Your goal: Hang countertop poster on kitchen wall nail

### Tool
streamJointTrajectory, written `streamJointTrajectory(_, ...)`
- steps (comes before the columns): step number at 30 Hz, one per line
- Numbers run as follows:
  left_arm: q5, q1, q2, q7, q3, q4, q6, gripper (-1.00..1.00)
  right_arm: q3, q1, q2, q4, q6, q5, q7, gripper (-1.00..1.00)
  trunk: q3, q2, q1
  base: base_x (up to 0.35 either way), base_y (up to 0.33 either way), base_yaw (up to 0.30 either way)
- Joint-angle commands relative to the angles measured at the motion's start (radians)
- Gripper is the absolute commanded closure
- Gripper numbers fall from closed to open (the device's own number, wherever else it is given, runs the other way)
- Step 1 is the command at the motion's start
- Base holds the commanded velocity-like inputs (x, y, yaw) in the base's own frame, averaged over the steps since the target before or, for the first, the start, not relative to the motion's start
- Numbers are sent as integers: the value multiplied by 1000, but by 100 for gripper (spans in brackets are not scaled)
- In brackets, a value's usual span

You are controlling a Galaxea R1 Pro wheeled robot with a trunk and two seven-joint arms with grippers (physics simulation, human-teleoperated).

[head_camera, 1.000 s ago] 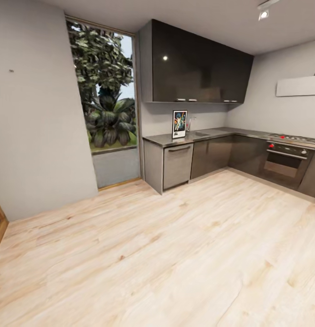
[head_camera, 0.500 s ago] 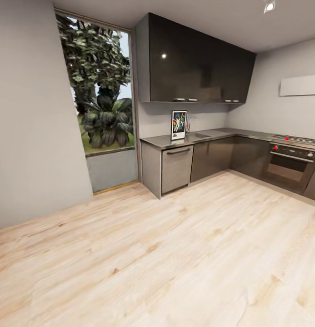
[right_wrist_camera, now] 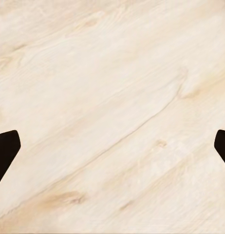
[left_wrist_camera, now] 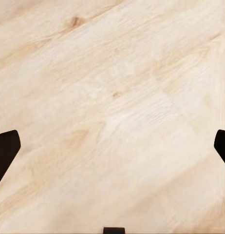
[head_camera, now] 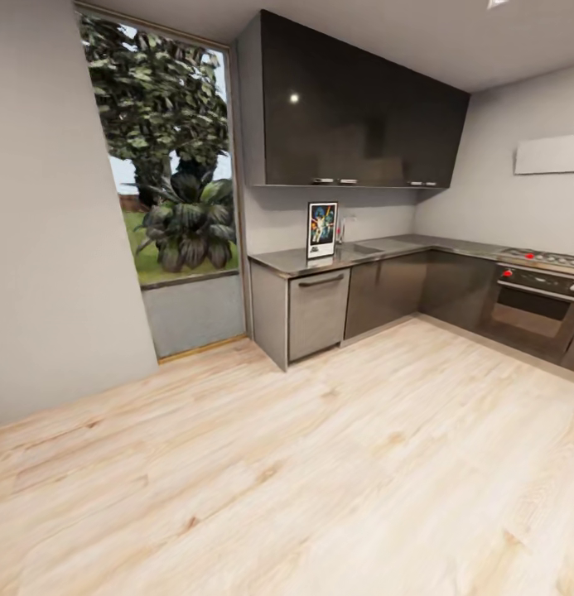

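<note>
The poster stands upright on the dark grey kitchen countertop, clear of the wall near the counter's left end, far across the room in the head view. The light-grey wall at left is bare, and the wall nails are out of view. In the left wrist view my left gripper is open over pale wooden floor, its dark fingertips at the picture's sides. In the right wrist view my right gripper is also open above floor planks, with nothing between its fingers.
Glossy dark wall cabinets hang above the counter. A dishwasher front sits below the poster, and an oven with red knobs stands at right. A tall window with plants lies left of the counter. Wide wooden floor stretches ahead.
The whole head view has shifted: the camera has moved, the kitchen looks slightly nearer, and the speck on the left wall has slid out of the picture. The poster stays put.
</note>
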Motion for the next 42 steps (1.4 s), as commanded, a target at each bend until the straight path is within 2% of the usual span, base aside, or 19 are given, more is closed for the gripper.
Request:
streamJointTrajectory(1,0,1,0,0,1,-1,-1,-100,-1,0,0,1,-3,0,0,-100,-1,0,1,292,-195,0)
streamJointTrajectory(27,0,0,0,0,1,-1,-1,-100,1,0,1,1,-4,-1,-1,-100,-1,0,1,258,-243,6)
streamJointTrajectory(42,0,1,0,0,1,-1,-1,-100,1,0,2,1,-5,-1,-2,-100,-1,0,1,254,-247,223)
